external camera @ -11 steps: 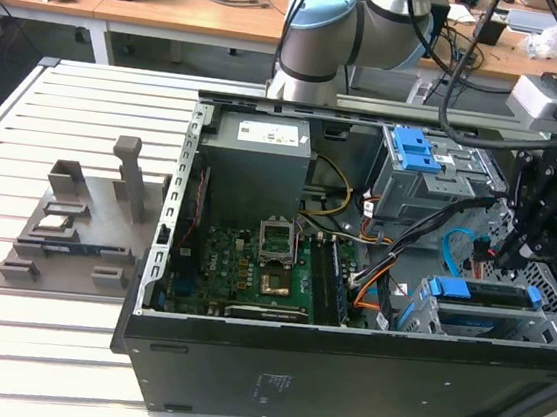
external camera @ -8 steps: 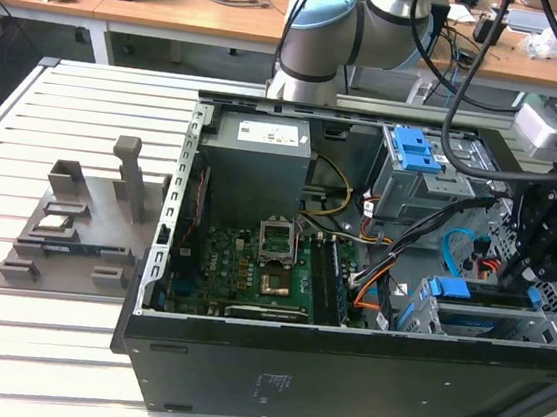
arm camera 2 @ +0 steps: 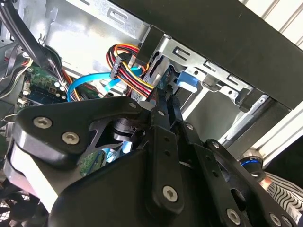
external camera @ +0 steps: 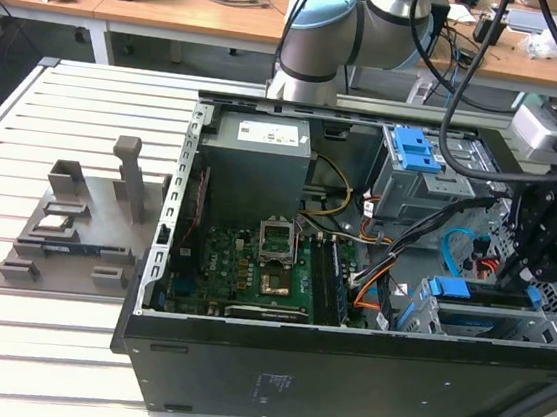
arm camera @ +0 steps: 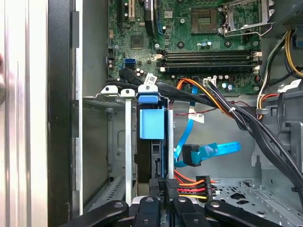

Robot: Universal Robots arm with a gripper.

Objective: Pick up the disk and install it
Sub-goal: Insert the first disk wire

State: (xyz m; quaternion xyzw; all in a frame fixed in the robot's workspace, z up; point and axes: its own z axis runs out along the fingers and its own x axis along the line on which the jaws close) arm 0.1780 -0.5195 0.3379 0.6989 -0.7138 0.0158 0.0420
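The gripper hangs inside the open computer case at about four o'clock in the exterior view, over the lower drive cage. Its fingers are pressed nearly together, at the rear edge of the disk — the blue caddy stands on edge in the cage slot, between the metal rails. In the exterior view the disk shows as a blue strip just under the gripper. The grey slotted stand sits at nine o'clock on the slatted table — well apart from the case. The motherboard lies in the case's left front part.
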